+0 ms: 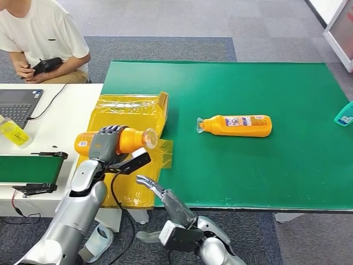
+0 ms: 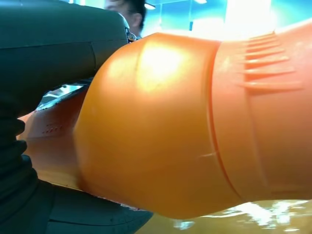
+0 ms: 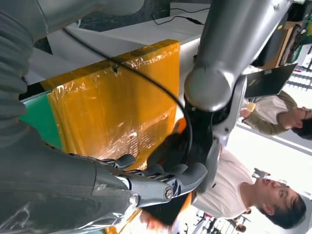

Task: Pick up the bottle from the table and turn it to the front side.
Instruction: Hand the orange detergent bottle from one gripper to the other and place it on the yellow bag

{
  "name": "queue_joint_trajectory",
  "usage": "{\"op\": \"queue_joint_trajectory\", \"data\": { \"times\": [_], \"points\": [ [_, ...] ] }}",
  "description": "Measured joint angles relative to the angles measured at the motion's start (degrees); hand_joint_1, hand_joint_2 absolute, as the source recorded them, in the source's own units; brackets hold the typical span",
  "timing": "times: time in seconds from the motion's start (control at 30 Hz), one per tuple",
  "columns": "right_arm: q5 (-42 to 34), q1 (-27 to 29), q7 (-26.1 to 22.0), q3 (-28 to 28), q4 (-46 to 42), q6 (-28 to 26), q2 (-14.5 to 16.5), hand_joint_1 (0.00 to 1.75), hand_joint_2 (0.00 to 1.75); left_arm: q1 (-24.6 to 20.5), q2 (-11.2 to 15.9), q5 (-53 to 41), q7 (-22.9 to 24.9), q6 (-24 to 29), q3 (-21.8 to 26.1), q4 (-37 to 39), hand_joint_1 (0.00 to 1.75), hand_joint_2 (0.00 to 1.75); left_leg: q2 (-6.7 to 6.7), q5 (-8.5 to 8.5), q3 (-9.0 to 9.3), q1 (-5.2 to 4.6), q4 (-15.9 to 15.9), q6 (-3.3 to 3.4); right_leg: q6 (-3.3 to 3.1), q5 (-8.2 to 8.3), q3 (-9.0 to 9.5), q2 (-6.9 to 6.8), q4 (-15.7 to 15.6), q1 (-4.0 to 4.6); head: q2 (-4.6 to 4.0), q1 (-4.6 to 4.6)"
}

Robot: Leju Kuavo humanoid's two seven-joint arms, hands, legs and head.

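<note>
My left hand grips an orange bottle and holds it on its side over the yellow box, its clear cap end pointing right. Up close in the left wrist view, the bottle's orange body lies against my dark fingers. A second orange bottle with a printed label lies on its side on the green table, cap end to the left. My right hand hangs open at the table's near edge, below the box, holding nothing; its fingers are stretched out in the right wrist view.
A white table on the left carries a laptop and a small yellow packet. A person in a white shirt sits behind it with a dark device. A teal object sits at the green table's right edge.
</note>
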Motion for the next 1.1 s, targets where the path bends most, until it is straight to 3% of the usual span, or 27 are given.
{"op": "queue_joint_trajectory", "data": {
  "times": [0.23, 0.57, 0.73, 1.1],
  "points": [
    [-0.88, 0.31, -0.46, -0.04, -0.05, 0.56, 0.0, 0.0, 1.75, -3.52, -2.93, 0.38, 0.94, -2.05, -1.78, 2.1, 1.75, 1.75, 0.01, -0.01, 0.0, 0.0, 0.01, 0.0, 0.01, 0.01, -0.05, 0.01, -0.01, 0.0, 0.0, 0.0],
    [-1.68, 1.83, -1.28, -0.94, -1.39, 1.5, 0.0, 0.0, 1.75, -6.1, -2.55, -1.38, 3.96, -2.45, -2.32, 10.02, 1.75, 1.75, 0.02, 0.0, -0.03, 0.0, 0.01, -0.01, 0.0, 0.01, -0.06, 0.02, 0.0, 0.02, 0.0, 0.01],
    [-1.41, 2.35, -1.45, -0.93, -1.86, 2.45, 0.0, 0.0, 1.75, -6.0, -2.95, -3.59, 4.15, -0.86, -2.38, 14.54, 1.75, 1.75, 0.02, -0.01, -0.06, 0.0, 0.01, 0.0, 0.01, 0.01, -0.08, 0.01, 0.0, 0.0, 0.0, -0.01],
    [-1.68, 3.01, -1.62, 0.63, -3.47, 2.99, 0.02, 0.0, 1.75, -5.93, -7.0, -3.45, 1.67, 3.33, -3.11, 21.26, 1.75, 1.75, 0.01, -0.02, -0.07, 0.0, 0.01, 0.01, 0.01, 0.01, -0.08, 0.01, -0.01, 0.0, 0.0, -0.01]
  ]
}}
